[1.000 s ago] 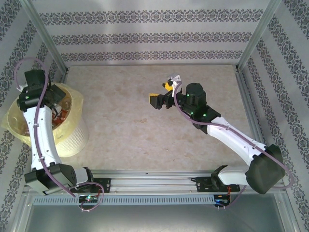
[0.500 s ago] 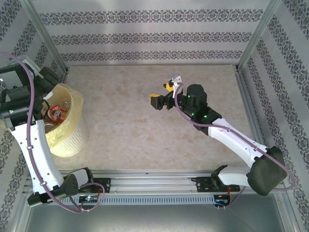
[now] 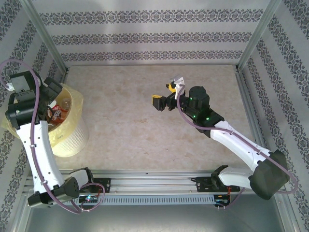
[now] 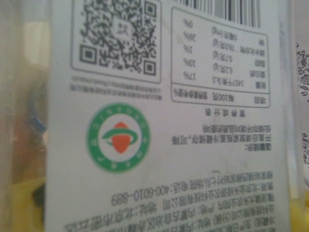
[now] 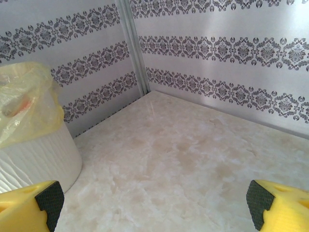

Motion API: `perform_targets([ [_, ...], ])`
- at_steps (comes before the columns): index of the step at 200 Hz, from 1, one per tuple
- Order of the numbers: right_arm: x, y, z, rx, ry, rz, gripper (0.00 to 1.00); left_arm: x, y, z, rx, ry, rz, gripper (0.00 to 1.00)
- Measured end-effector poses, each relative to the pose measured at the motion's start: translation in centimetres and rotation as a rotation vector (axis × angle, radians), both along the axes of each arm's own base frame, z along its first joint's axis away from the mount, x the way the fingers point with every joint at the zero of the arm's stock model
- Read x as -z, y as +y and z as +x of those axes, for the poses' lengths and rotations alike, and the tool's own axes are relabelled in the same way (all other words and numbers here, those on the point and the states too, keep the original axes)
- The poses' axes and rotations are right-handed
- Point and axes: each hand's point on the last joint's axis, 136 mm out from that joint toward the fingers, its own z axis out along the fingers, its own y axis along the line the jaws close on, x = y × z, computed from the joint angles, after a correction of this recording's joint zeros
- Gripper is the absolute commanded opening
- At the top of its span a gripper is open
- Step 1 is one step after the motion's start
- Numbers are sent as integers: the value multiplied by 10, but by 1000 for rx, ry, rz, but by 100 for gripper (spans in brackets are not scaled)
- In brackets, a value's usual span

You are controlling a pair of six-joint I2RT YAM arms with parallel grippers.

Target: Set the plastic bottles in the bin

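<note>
The bin (image 3: 67, 137) stands at the table's left edge, white with a thin pale yellow bag lining; in the right wrist view the bin (image 5: 36, 150) is at the left. Inside it lie plastic bottles (image 3: 59, 113) with red and orange labels. My left gripper (image 3: 53, 98) hangs over the bin's rim. A bottle's white printed label (image 4: 164, 121) sits right against the left wrist lens and hides the fingertips. My right gripper (image 3: 161, 98) hovers open above the table's middle, yellow fingers (image 5: 46, 198) wide apart with nothing between them.
Patterned walls close the table at the back and both sides, with metal corner posts (image 3: 48, 38). The marbled tabletop (image 3: 130, 125) stretches between the bin and the right arm. A metal rail (image 3: 154, 179) runs along the near edge.
The left arm swung up and out to the left of the bin, then came back a little towards its rim. The right gripper shifted slightly right and stayed open.
</note>
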Motion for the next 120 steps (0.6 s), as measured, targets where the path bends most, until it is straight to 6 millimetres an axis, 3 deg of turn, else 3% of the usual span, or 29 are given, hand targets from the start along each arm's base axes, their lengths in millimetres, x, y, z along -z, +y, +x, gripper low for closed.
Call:
perform_targets([
  [41, 0, 0, 0, 0, 1, 0, 98, -12, -3, -8, 0, -25, 12, 98],
  [44, 0, 0, 0, 0, 1, 0, 98, -11, -3, -7, 3, -25, 11, 86],
  [49, 0, 0, 0, 0, 1, 0, 98, -10, -4, -7, 7, -27, 10, 53],
  [52, 0, 0, 0, 0, 1, 0, 98, -9, -5, -5, 15, -29, 11, 39],
  [56, 0, 0, 0, 0, 1, 0, 98, -6, -5, -4, 20, -28, 11, 7],
  [58, 0, 0, 0, 0, 1, 0, 98, -4, -5, -4, 23, -27, 10, 0],
  [83, 0, 0, 0, 0, 1, 0, 98, 31, 2, -8, 0, 85, 16, 0],
  [89, 0, 0, 0, 0, 1, 0, 98, 37, 5, -8, -7, 120, 17, 23],
  [93, 0, 0, 0, 0, 1, 0, 98, 41, 7, -7, -11, 138, 18, 52],
  [96, 0, 0, 0, 0, 1, 0, 98, 43, 8, -6, -12, 148, 18, 68],
  [102, 0, 0, 0, 0, 1, 0, 98, 47, 10, -4, -13, 166, 18, 87],
  [107, 0, 0, 0, 0, 1, 0, 98, 49, 11, -3, -10, 181, 21, 99],
  [120, 0, 0, 0, 0, 1, 0, 98, 53, 13, -2, -10, 200, 23, 100],
])
